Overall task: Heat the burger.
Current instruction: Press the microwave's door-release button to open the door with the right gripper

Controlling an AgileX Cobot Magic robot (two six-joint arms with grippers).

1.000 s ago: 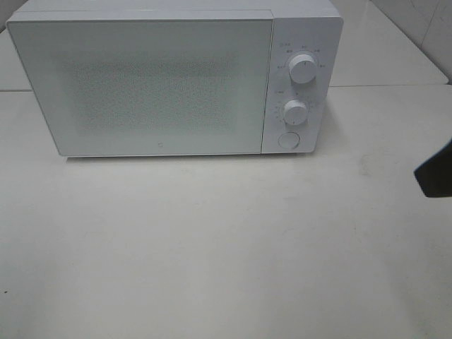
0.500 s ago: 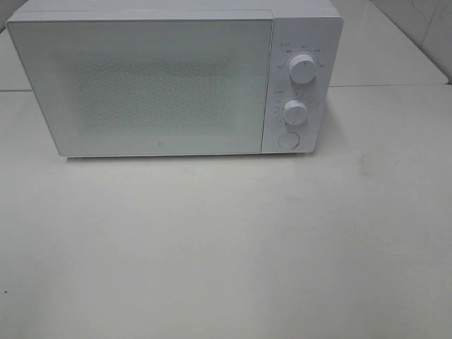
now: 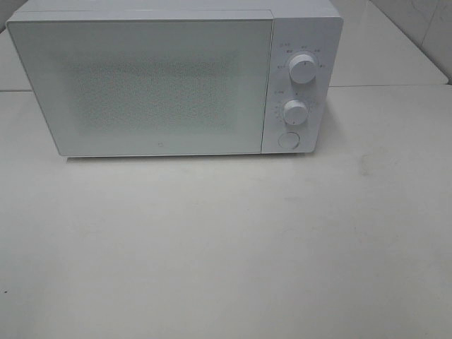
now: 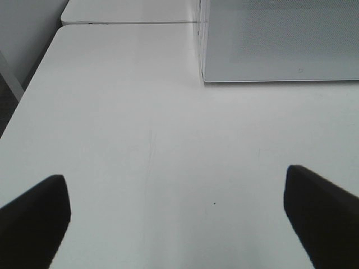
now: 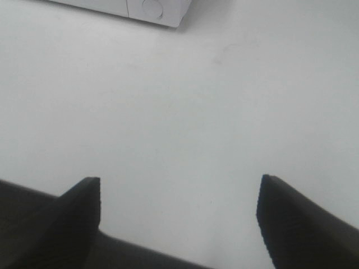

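The burger is not in view in any frame. A white microwave (image 3: 176,78) stands at the back of the white table (image 3: 226,247) with its door shut; its frosted door hides the inside. Its corner also shows in the left wrist view (image 4: 280,42) and in the right wrist view (image 5: 140,8). Neither arm shows in the exterior high view. My left gripper (image 4: 176,207) is open and empty above bare table, in front of the microwave's left corner. My right gripper (image 5: 179,196) is open and empty above bare table, in front of the microwave's right corner.
The microwave has two white knobs (image 3: 302,69) (image 3: 295,111) and a round door button (image 3: 287,140) on its right panel. A second table (image 3: 395,49) abuts behind. The table's left edge (image 4: 33,84) shows in the left wrist view.
A dark gripper tip at the right edge of the exterior high view one second ago has moved out of that view. The microwave has not moved.
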